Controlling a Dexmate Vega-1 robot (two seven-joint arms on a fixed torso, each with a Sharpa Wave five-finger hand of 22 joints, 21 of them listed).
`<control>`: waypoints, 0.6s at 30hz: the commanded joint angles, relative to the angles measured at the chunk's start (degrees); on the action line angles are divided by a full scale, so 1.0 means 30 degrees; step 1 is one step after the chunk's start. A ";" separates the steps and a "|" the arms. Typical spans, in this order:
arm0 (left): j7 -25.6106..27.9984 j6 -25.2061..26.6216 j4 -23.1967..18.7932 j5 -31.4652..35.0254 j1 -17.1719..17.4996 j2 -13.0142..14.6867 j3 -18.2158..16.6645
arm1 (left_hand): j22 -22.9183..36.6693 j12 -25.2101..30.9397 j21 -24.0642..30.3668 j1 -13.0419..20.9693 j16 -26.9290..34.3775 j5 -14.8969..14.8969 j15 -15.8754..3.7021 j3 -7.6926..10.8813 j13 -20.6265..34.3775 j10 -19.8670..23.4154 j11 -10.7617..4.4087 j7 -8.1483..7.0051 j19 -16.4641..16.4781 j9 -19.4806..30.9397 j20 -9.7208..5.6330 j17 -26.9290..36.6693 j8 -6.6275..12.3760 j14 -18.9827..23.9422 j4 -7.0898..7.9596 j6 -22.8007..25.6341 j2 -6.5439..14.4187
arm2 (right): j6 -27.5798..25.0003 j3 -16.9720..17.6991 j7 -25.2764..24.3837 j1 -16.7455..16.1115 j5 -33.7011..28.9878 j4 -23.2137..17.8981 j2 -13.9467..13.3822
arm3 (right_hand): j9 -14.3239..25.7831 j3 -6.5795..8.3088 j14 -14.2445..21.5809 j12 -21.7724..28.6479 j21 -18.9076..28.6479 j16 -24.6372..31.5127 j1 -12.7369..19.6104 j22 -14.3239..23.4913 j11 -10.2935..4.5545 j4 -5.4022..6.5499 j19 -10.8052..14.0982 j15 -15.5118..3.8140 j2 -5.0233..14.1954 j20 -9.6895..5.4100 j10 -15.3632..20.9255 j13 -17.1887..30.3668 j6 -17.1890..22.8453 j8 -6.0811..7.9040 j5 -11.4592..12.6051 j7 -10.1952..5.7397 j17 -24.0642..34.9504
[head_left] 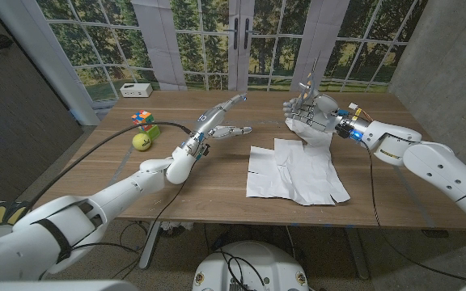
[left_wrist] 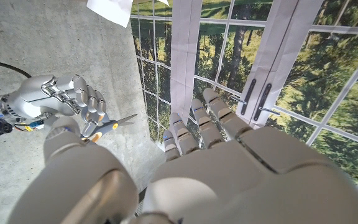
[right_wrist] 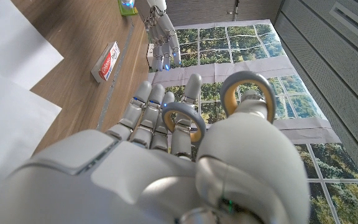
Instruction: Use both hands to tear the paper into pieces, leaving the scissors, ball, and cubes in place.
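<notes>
White paper (head_left: 294, 171) lies on the wooden table (head_left: 209, 182) in overlapping pieces, right of centre. My right hand (head_left: 312, 115) is raised above the paper's far edge and grips the scissors (head_left: 309, 81), blades pointing up. The scissors' yellow-lined handle rings (right_wrist: 248, 93) sit around my right hand's fingers (right_wrist: 166, 118). My left hand (head_left: 222, 123) hovers left of the paper with its fingers spread and nothing in it. The yellow-green ball (head_left: 141, 141) and the cubes (head_left: 144, 120) sit at the table's left. In the left wrist view the right hand (left_wrist: 67, 102) holds the scissors (left_wrist: 118, 123).
A small white box (head_left: 136, 89) stands at the table's far left corner. A black cable (head_left: 95, 149) runs over the table's left side toward my left arm. A window backdrop closes off the far side.
</notes>
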 commanded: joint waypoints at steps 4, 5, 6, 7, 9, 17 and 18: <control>0.0413 -0.0659 0.0629 0.1085 -0.1093 0.0219 0.1082 | 0.0065 0.0069 -0.0117 0.0292 -0.0006 0.0276 -0.3385 -0.0362 0.0008 -0.0034 -0.0017 -0.0092 0.0200 0.0037 -0.0838 0.0059 -0.0298 0.0135 0.0035 -0.0885 0.0030 | 0.0005 0.0149 -0.0010 -0.0052 0.0069 0.0145 -0.0018 | 0.0027 -0.0085 0.0113 -0.0126 -0.0025 0.0012 0.0120 0.0019 -0.0009 -0.0112 0.0163 -0.0321 0.0241 -0.0011 0.0110 0.0039 0.0006 -0.0038 -0.0059 0.0107 0.0034; 0.0414 -0.0726 0.0686 0.1135 -0.1178 0.0233 0.1141 | 0.0065 0.0070 -0.0118 0.0292 -0.0005 0.0277 -0.3385 -0.0364 0.0008 -0.0032 -0.0017 -0.0093 0.0200 0.0036 -0.0844 0.0059 -0.0298 0.0136 0.0036 -0.0887 0.0030 | 0.0009 0.0156 -0.0033 -0.0054 0.0066 0.0143 -0.0011 | 0.0024 -0.0090 0.0113 -0.0128 -0.0026 0.0012 0.0114 0.0019 -0.0013 -0.0112 0.0172 -0.0320 0.0236 -0.0017 0.0106 0.0038 -0.0019 -0.0050 -0.0062 0.0102 0.0030; 0.0429 -0.0789 0.0742 0.1183 -0.1252 0.0247 0.1196 | 0.0065 0.0077 -0.0123 0.0291 -0.0003 0.0280 -0.3384 -0.0374 0.0008 -0.0016 -0.0016 -0.0094 0.0196 0.0036 -0.0827 0.0059 -0.0296 0.0141 0.0039 -0.0887 0.0029 | 0.0045 0.0159 -0.0068 -0.0067 -0.0006 0.0122 -0.0025 | 0.0018 -0.0088 0.0113 -0.0125 -0.0029 0.0013 0.0125 0.0019 -0.0015 -0.0120 0.0178 -0.0329 0.0238 -0.0042 0.0120 0.0038 -0.0005 -0.0049 -0.0063 0.0064 0.0026; 0.0438 -0.0851 0.0777 0.1220 -0.1310 0.0269 0.1244 | 0.0065 0.0090 -0.0121 0.0288 -0.0001 0.0285 -0.3384 -0.0390 0.0008 0.0017 -0.0011 -0.0095 0.0217 0.0035 -0.0837 0.0060 -0.0287 0.0147 0.0043 -0.0875 0.0028 | 0.0047 0.0168 -0.0047 -0.0067 0.0019 0.0137 -0.0013 | 0.0024 -0.0092 0.0112 -0.0129 -0.0037 0.0011 0.0120 0.0019 -0.0013 -0.0120 0.0169 -0.0332 0.0237 -0.0024 0.0113 0.0037 -0.0010 -0.0049 -0.0066 0.0078 0.0020; 0.0558 -0.0807 0.0761 0.1419 -0.1385 0.0327 0.1330 | 0.0071 0.0159 -0.0158 0.0269 0.0017 0.0317 -0.3382 -0.0503 0.0012 0.0196 -0.0006 -0.0089 0.0230 0.0033 -0.0834 0.0063 -0.0178 0.0189 0.0074 -0.0666 0.0026 | 0.0049 0.0176 -0.0082 -0.0079 0.0027 0.0135 0.0006 | 0.0031 -0.0095 0.0105 -0.0128 -0.0039 0.0011 0.0098 0.0019 0.0003 -0.0109 0.0189 -0.0331 0.0252 -0.0040 0.0123 0.0037 0.0007 -0.0041 -0.0070 0.0082 0.0017; 0.1300 -0.1012 0.1109 0.2449 -0.2009 0.0377 0.2027 | 0.0114 0.0404 -0.0365 0.1027 0.0096 0.1063 -0.3371 -0.0435 0.0067 0.1033 -0.0025 -0.0079 0.0424 0.0094 -0.0613 0.0099 0.0630 0.0560 0.0128 0.1157 0.0898 | 0.0044 0.0196 -0.0142 -0.0110 0.0029 0.0092 0.0023 | 0.0015 -0.0093 0.0131 -0.0142 -0.0070 -0.0013 0.0142 0.0020 -0.0042 -0.0145 0.0204 -0.0351 0.0270 -0.0043 0.0135 0.0023 0.0027 -0.0052 -0.0073 0.0080 -0.0039; 0.1324 -0.1094 0.1163 0.2528 -0.2088 0.0387 0.2121 | 0.0113 0.0404 -0.0366 0.1030 0.0096 0.1066 -0.3370 -0.0440 0.0067 0.1035 -0.0025 -0.0080 0.0429 0.0095 -0.0619 0.0099 0.0636 0.0562 0.0127 0.1171 0.0891 | 0.0029 0.0202 -0.0135 -0.0109 0.0063 0.0097 0.0032 | 0.0017 -0.0087 0.0127 -0.0151 -0.0080 -0.0009 0.0136 0.0020 -0.0049 -0.0140 0.0194 -0.0321 0.0295 -0.0025 0.0119 0.0022 0.0035 -0.0050 -0.0073 0.0086 -0.0040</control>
